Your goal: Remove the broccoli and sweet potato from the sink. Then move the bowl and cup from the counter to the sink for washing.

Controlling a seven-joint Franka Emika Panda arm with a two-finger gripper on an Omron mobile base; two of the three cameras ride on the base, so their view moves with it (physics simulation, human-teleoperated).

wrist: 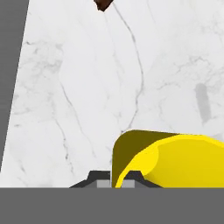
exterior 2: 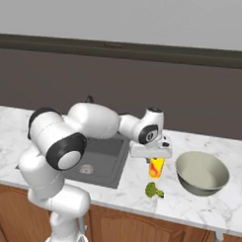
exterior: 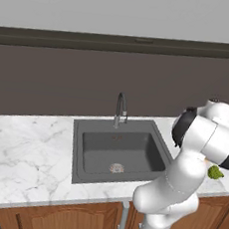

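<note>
No brand, label or writing can be read in any view.

Left base view: the square dark grey recessed sink (exterior: pixel 117 152) sits at the centre of the frame, set into the white marble counter with grey veins (exterior: pixel 27 152). Its basin holds nothing but the round metal drain (exterior: pixel 116 168), and the curved chrome faucet (exterior: pixel 120 108) stands at its back edge. At the right edge, the small lumpy yellow-green broccoli floret (exterior: pixel 214 172) lies on the counter, partly hidden behind the white arm.

Right base view: the two-finger gripper (exterior 2: pixel 156 162) points down at the centre of the frame, over the small bright yellow cylindrical cup (exterior 2: pixel 156 168), which stands on the counter (exterior 2: pixel 199 205) just right of the sink (exterior 2: pixel 104 159). The jaws are closed on the cup's rim. The broccoli (exterior 2: pixel 152 190) lies on the counter just below the cup. The wide round grey-green bowl with a pale cream inside (exterior 2: pixel 201 172) stands near the cup, to its right, and is empty.

Hand view: the cup (wrist: pixel 175 159) fills the lower right, its rim wall pinched between the dark fingertips (wrist: pixel 131 177) at the bottom. At the top edge, a bit of the dark brown sweet potato (wrist: pixel 103 4) shows on the marble (wrist: pixel 78 87).
</note>
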